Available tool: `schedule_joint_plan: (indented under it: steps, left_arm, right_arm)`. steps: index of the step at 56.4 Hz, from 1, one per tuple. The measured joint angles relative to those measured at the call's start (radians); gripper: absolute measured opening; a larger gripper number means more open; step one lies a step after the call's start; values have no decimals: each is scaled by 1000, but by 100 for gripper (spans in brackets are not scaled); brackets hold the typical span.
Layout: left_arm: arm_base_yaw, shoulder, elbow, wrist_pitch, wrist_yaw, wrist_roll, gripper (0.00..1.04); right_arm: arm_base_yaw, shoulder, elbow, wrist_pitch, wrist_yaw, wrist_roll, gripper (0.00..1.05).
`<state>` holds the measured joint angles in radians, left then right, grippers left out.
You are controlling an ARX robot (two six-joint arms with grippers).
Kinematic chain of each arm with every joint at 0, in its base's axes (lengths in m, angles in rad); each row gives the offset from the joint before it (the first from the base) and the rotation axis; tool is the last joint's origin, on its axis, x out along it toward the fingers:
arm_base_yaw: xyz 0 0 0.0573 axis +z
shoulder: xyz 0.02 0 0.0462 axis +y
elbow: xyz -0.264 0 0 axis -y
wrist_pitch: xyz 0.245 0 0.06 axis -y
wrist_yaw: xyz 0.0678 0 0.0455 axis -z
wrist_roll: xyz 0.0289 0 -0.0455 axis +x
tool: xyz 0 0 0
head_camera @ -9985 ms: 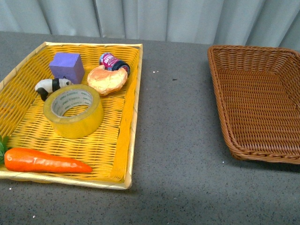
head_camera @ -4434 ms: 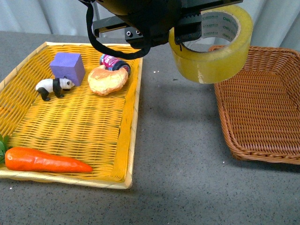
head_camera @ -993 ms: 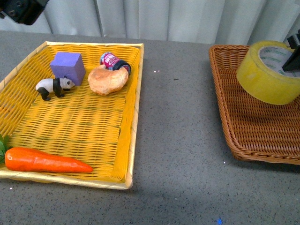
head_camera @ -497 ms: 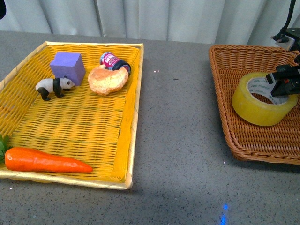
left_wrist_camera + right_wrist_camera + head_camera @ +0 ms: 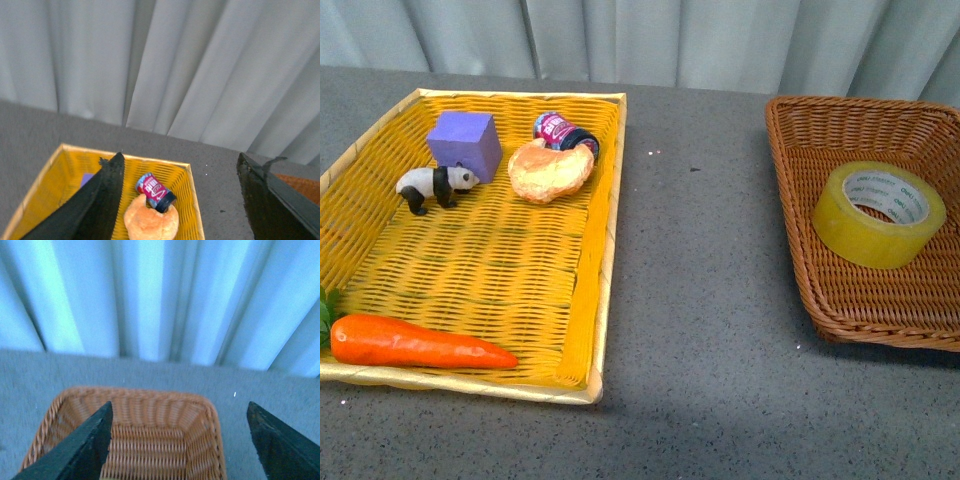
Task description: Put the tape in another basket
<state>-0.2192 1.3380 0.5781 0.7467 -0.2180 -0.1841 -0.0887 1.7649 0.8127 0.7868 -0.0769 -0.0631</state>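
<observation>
One tape point(image 5: 867, 237) lies flat inside the basket point(image 5: 840, 135).

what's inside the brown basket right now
The tape lies on the basket floor, core opening up; nothing else shows. The weave under the roll is covered, and the basket's right end is cut off.

Dark grey speckled worktop point(image 5: 700, 330), matte, evenly lit. Pale pleated curtain point(image 5: 670, 40) hangs ahead of left gripper point(image 5: 180, 156) and right gripper point(image 5: 179, 405), along worktop's far edge; bluish cast in right wrist view.
</observation>
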Motion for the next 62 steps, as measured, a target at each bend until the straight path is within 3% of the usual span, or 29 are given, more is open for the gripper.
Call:
schedule_joint_plan:
  steps: [4,7,17,20,33,37,54,62]
  left_arm:
    - [22,-48,-73,47,29,89,51]
    - [40,-86,-130,63,43,123,40]
    - [88,-195,-275,78,89,162,6]
    - [104,-246,-320,78,105,167,4]
    - [138,-378,-419,46,140,174,4]
    - [182,-422,-444,24,201,176,4]
    - [216,-626,-520,-101,216,176,4]
    - [217,-661,-559,-91,216,176,4]
  right_arm:
    - [8,-51,-138,207,6,29,57]
    - [14,-91,-199,262,11,37,49]
    - [35,-234,-385,304,25,47,15]
    - [56,-291,-449,306,60,48,1]
    - [86,-396,-602,348,77,51,1]
    - [86,-453,-634,327,77,52,1]
    - [87,-720,-742,169,77,52,1]
    - [87,-833,-769,86,77,53,1]
